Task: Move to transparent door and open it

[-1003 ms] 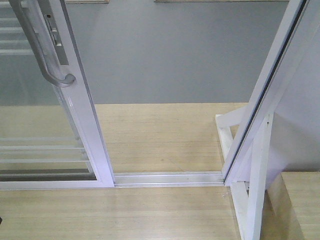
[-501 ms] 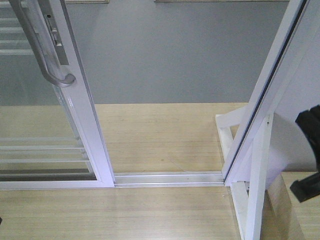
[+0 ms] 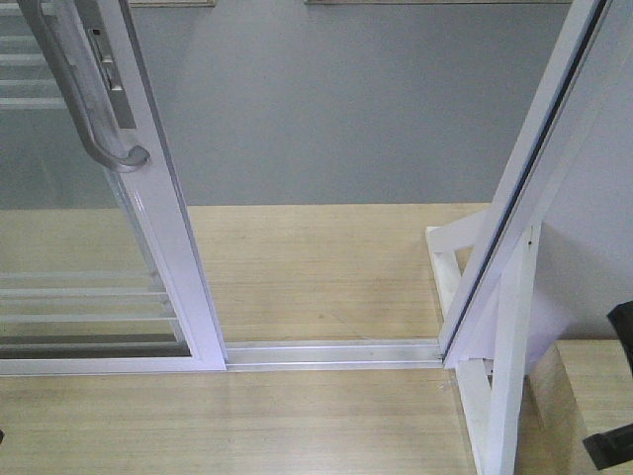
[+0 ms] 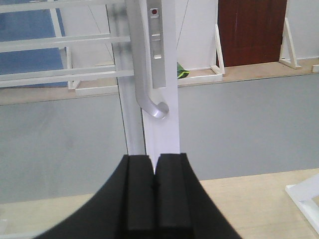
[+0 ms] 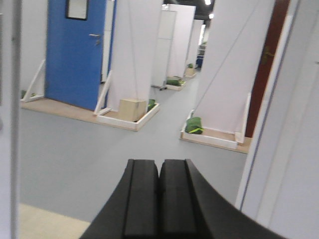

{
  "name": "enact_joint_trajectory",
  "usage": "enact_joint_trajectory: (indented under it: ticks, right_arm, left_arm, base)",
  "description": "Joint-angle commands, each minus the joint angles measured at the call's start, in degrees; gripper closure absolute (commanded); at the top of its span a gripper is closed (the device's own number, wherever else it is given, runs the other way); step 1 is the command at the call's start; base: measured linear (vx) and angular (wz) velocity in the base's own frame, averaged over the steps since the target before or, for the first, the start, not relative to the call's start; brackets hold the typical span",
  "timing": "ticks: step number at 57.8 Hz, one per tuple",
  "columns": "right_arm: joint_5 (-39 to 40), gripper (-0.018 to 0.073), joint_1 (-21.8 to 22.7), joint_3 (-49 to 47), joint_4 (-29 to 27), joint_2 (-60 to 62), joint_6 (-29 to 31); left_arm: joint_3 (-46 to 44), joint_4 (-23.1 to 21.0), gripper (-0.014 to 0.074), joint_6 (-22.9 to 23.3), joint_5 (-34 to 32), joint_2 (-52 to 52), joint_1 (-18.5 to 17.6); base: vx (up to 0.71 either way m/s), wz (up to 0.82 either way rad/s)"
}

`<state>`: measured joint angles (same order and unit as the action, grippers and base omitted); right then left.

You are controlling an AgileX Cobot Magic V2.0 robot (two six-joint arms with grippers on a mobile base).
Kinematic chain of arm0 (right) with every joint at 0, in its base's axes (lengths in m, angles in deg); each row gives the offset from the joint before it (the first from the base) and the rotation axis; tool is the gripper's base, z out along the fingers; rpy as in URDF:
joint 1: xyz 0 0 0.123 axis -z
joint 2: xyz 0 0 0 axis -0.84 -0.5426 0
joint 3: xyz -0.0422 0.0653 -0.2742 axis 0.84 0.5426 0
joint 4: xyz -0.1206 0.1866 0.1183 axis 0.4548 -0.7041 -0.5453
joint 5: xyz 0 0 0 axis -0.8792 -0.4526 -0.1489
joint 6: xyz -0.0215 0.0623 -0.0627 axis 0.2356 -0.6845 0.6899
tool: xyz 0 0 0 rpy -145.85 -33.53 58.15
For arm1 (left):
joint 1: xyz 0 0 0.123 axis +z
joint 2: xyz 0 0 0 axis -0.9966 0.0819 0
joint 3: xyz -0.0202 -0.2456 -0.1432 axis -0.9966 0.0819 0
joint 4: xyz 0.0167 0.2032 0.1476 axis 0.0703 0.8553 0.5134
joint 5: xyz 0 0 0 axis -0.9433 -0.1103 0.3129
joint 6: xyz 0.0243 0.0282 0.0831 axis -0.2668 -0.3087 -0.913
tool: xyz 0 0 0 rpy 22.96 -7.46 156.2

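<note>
The transparent door [image 3: 168, 237] stands at the left of the front view, with a white frame and thin white bars across the glass. Its curved grey handle [image 3: 99, 129] hangs near the top left. A gap lies between the door's edge and the white jamb [image 3: 534, 178] on the right. In the left wrist view the handle [image 4: 144, 89] and door frame [image 4: 162, 134] are straight ahead, beyond my left gripper [image 4: 155, 158], which is shut and empty, apart from the door. My right gripper [image 5: 159, 163] is also shut and empty, pointing through the gap at grey floor.
A metal floor track [image 3: 331, 351] crosses the wooden platform. White braces [image 3: 509, 366] prop the jamb at lower right, where a black part of my right arm [image 3: 623, 332] shows. Beyond lie grey floor, white partitions [image 5: 134, 55] and a blue door [image 5: 75, 55].
The black part of my right arm came into the front view at the right edge and has since dropped lower. The door and handle have not moved.
</note>
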<state>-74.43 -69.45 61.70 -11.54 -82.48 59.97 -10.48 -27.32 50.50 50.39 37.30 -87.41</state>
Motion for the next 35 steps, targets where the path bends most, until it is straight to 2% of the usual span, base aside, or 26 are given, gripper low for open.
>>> enact_joint_trajectory:
  ticks: [1,8,35]
  right_arm:
    - [4.3,0.0559,4.3,0.8,-0.1,1.8,-1.5]
    - [3.8,0.0559,7.7,0.8,-0.1,1.9,-2.6]
    - [1.3,0.0559,7.6,0.8,-0.1,1.9,-2.8]
  left_arm:
    - [1.7,-0.7,0.0596,0.5,-5.1,-0.7,-0.3]
    - [1.7,-0.7,0.0596,0.5,-5.1,-0.7,-0.3]
    - [1.7,-0.7,0.0596,0.5,-5.1,-0.7,-0.3]
  base:
    - [0.00,0.00]
    - [0.00,0.00]
    - [0.00,0.00]
